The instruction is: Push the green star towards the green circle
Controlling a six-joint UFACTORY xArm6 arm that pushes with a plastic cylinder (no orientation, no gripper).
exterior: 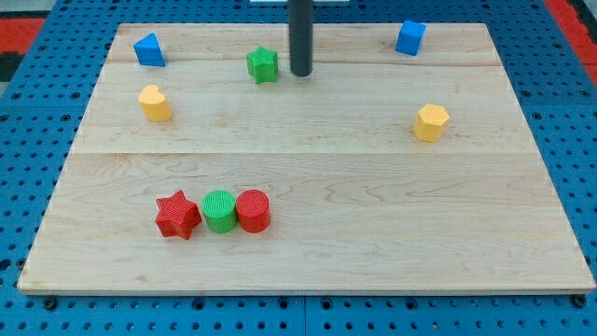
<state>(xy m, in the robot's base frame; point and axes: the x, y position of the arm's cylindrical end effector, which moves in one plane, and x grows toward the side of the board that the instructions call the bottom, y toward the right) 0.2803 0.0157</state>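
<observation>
The green star lies near the view's top, left of centre. My tip stands just to the star's right, a small gap apart from it. The green circle sits near the view's bottom left, pressed between a red star on its left and a red circle on its right.
A blue triangle is at the top left and a yellow heart-like block below it. A blue cube is at the top right. A yellow hexagon is at the right. The wooden board ends in blue pegboard.
</observation>
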